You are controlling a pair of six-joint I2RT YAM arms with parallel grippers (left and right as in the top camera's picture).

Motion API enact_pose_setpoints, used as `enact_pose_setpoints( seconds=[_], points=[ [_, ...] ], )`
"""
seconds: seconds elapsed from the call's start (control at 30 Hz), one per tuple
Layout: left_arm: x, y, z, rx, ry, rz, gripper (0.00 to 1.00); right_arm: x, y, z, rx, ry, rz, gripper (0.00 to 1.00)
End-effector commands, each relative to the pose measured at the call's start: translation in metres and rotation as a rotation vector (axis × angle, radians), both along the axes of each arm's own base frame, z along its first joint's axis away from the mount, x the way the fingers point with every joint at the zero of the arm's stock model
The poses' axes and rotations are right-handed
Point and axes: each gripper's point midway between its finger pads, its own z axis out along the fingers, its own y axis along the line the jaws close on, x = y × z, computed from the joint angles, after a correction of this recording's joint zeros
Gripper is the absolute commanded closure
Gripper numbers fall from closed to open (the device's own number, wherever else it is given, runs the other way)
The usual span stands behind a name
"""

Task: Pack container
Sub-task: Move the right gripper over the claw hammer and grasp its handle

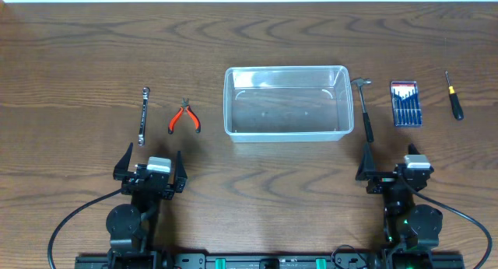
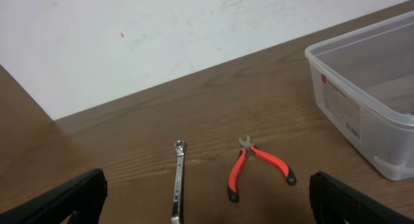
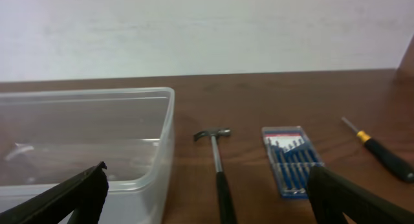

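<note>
Container (image 1: 285,68) at mid-table, open top up, between two tool groups. To its left: red-handled pliers (image 1: 184,118), then wrench (image 1: 143,116). To its right: hammer (image 1: 364,110) just beside wall, cased screwdriver set (image 1: 405,103), lone screwdriver (image 1: 454,98). Left gripper (image 1: 153,155) and right gripper (image 1: 389,155) near front edge, both released, jaws spread wide. Dark wood-grain table (image 1: 78,59); white wall (image 2: 129,30) behind.

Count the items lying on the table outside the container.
5. Left of the container: a wrench, then red-handled pliers nearer it. Right: a hammer closest, a screwdriver set, a screwdriver farthest out. None appear hidden.
</note>
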Motion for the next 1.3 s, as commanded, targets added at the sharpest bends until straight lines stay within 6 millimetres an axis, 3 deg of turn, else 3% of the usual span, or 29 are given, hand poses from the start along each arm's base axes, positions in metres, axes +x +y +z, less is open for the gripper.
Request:
enact_pose_setpoints(
  seconds=[0.0, 0.07, 0.23, 0.37, 0.5, 0.57, 0.73, 0.83, 0.97, 1.07, 1.27],
  points=[
    [0.001, 0.004, -0.015, -0.002, 0.033, 0.02, 0.02, 0.0, 0.006, -0.001, 0.093, 0.024, 0.023, 0.01],
    [0.001, 0.004, -0.014, 0.004, 0.029, 0.019, 0.02, 0.0, 0.004, 0.008, 0.078, 0.033, 0.015, 0.01],
    [0.0, 0.004, -0.017, 0.0, 0.039, 0.02, 0.02, 0.005, -0.013, 0.058, -0.005, 0.094, -0.059, 0.01],
    [0.001, 0.006, -0.026, -0.159, 0.089, 0.062, 0.02, 0.019, -0.025, 0.09, -0.01, 0.289, -0.096, 0.01],
    [0.002, 0.007, -0.042, -0.347, 0.171, 0.116, 0.02, 0.029, -0.032, 0.097, 0.011, 0.613, -0.112, 0.01],
    [0.002, 0.007, -0.044, -0.356, 0.196, 0.122, 0.02, 0.033, -0.033, 0.099, 0.022, 0.791, -0.106, 0.01],
    [0.009, 0.007, -0.021, -0.354, 0.108, 0.105, 0.02, 0.051, -0.025, 0.104, 0.062, 1.066, -0.043, 0.01],
    [0.012, 0.005, -0.002, -0.415, 0.047, 0.089, 0.02, 0.065, -0.026, 0.104, 0.054, 1.133, -0.028, 0.01],
    [0.005, 0.004, -0.01, -0.474, 0.151, 0.122, 0.02, 0.083, -0.033, 0.096, 0.008, 1.166, -0.03, 0.01],
    [-0.008, 0.005, -0.011, -0.475, 0.268, 0.161, 0.02, 0.094, -0.04, 0.08, -0.029, 1.211, -0.036, 0.01],
    [-0.015, 0.014, 0.012, -0.454, 0.363, 0.232, 0.02, 0.117, -0.038, 0.032, -0.095, 1.322, 0.05, 0.01]
  ],
)
